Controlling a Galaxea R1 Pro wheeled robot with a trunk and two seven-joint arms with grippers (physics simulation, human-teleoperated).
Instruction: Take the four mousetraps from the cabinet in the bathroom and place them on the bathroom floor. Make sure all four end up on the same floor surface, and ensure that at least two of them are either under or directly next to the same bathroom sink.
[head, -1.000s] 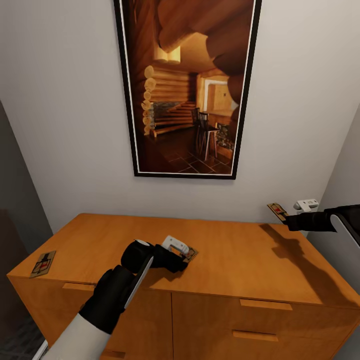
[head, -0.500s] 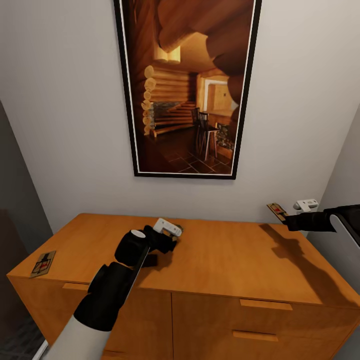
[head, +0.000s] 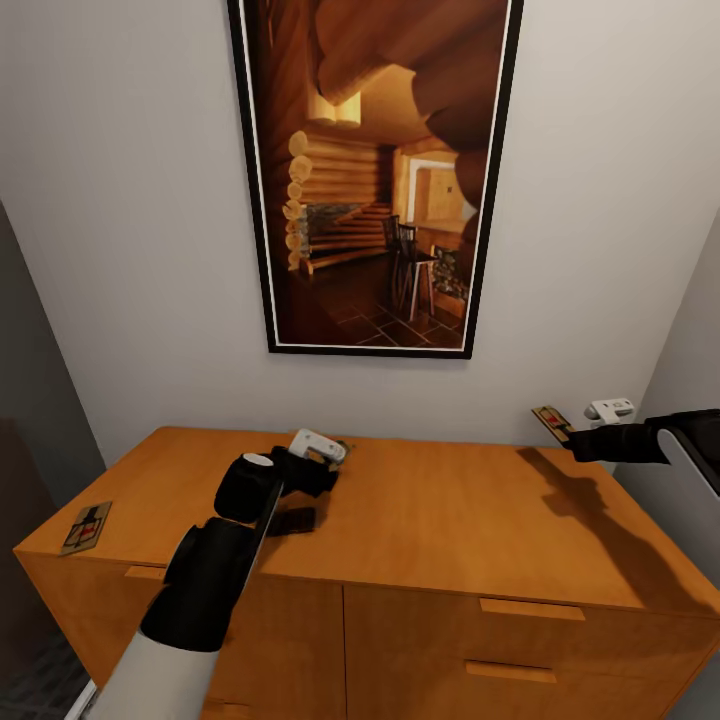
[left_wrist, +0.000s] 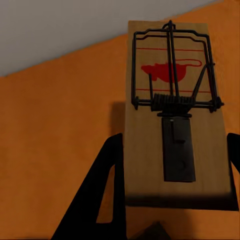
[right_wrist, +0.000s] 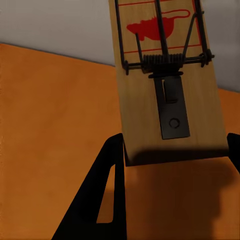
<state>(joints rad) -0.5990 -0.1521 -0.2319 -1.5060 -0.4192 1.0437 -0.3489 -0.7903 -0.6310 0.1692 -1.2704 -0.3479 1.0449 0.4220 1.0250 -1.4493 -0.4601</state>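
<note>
A framed picture of a log-cabin interior is hung on the pale wall above a wide orange wooden cabinet with drawer fronts. Above the cabinet top, the left gripper is clamped on a mousetrap, which is held clear of the wood over its own shadow. At the cabinet's right end, the right gripper is closed on a second mousetrap, raised in the air. A third mousetrap is seen lying flat at the cabinet's left corner.
</note>
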